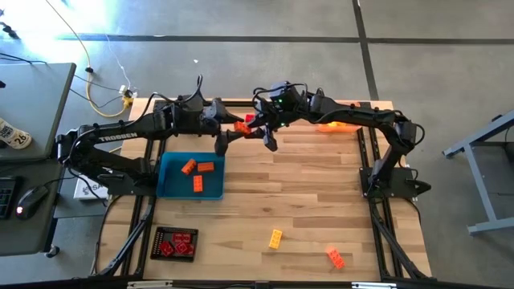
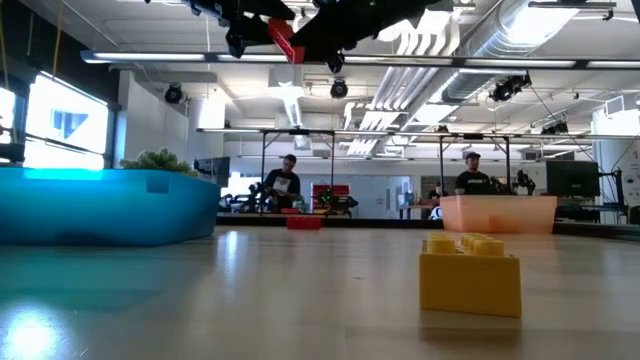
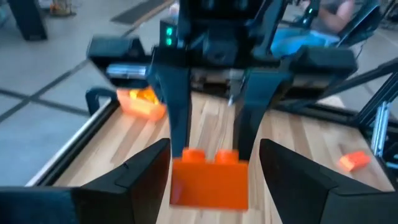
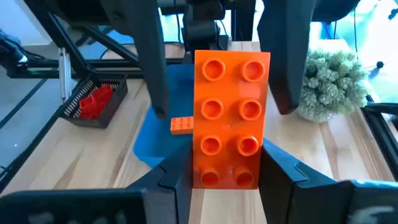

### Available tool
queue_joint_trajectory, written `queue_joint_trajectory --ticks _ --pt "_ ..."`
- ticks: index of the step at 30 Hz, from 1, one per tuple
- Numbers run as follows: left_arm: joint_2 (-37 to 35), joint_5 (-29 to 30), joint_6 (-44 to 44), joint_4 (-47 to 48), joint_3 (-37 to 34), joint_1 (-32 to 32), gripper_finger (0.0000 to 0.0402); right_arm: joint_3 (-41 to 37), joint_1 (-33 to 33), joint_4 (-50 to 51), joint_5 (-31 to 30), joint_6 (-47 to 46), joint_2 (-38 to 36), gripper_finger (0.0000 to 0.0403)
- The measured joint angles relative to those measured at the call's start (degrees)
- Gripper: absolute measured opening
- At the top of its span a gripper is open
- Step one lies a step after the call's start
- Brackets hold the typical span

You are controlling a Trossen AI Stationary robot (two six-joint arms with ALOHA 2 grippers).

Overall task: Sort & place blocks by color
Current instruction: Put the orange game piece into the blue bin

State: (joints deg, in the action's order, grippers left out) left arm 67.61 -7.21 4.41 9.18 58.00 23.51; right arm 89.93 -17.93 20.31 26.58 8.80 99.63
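— Above the far middle of the table (image 1: pixel 305 193), the two arms meet. What has the orange brick (image 4: pixel 230 106)?

— The right gripper (image 4: pixel 225 177) does: its fingers are clamped on one end of the brick, which hangs in the air well clear of the wood. The left gripper (image 3: pixel 211 186) faces it with its fingers spread wide, one on each side of the brick and touching neither side.

— So it looks like a handover. How should it go?

— Probably the left gripper should centre on the free end, close squarely on the flat sides, and be firm before the right one lets go. If the right one releases too soon, the brick drops. Then the blue tray (image 1: pixel 169 189), just below the left arm and already holding orange bricks, seems the right place for it.

— What else lies on the table?

— A yellow brick (image 1: pixel 275 238) and another orange one (image 1: pixel 335 258) sit loose near the front edge. A black tray (image 1: pixel 175 243) at the front left holds red bricks, a pale orange tray (image 1: pixel 337 124) sits at the far right, and a fuzzy green plant (image 4: pixel 329 81) stands beside the blue tray.

— And the room?

— It is an open workshop with ducts overhead. Two people (image 2: pixel 283 180) stand at benches far behind.
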Motion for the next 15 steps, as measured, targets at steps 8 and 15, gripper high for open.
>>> queue_joint_trajectory --ticks 8,15 --pt "0.0 0.6 -0.1 1.9 0.0 0.1 0.0229 0.0 0.0 -2.2 -0.1 -1.7 0.0 0.0114" --pt "0.0 4.0 -2.7 0.7 0.0 0.1 0.0188 0.0 0.0 -2.6 -0.3 -2.8 0.0 0.0114"
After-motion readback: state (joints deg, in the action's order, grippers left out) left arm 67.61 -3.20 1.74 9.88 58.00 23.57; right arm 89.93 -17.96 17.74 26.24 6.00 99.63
